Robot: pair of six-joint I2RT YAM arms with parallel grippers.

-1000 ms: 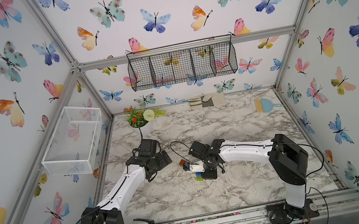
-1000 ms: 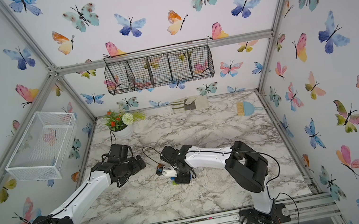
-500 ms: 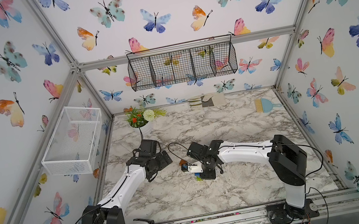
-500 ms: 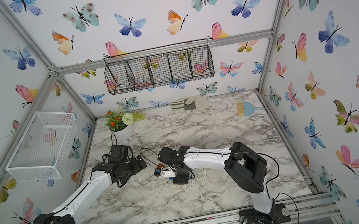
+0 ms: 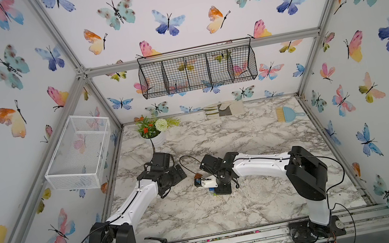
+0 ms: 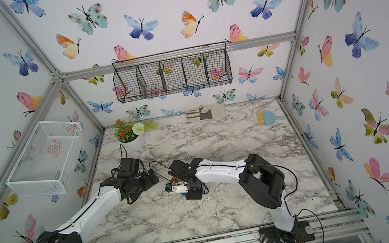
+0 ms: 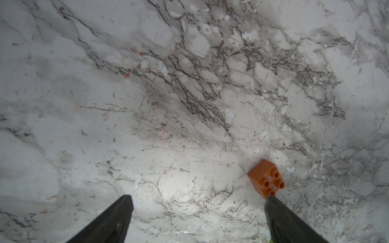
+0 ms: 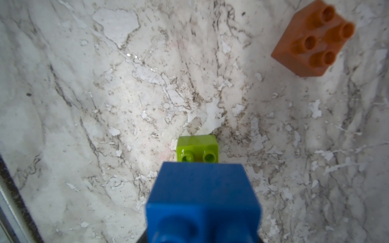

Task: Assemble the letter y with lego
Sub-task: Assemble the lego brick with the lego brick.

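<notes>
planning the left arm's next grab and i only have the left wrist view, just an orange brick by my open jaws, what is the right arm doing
Observer: The right gripper is shut on a blue brick.
Operator: any other bricks by it
Observer: A lime green brick sits on the marble table just beyond the blue one. I cannot tell whether they touch.
Operator: and my orange one, is it close to those
Observer: The orange brick lies apart from both, with bare marble between.
</notes>
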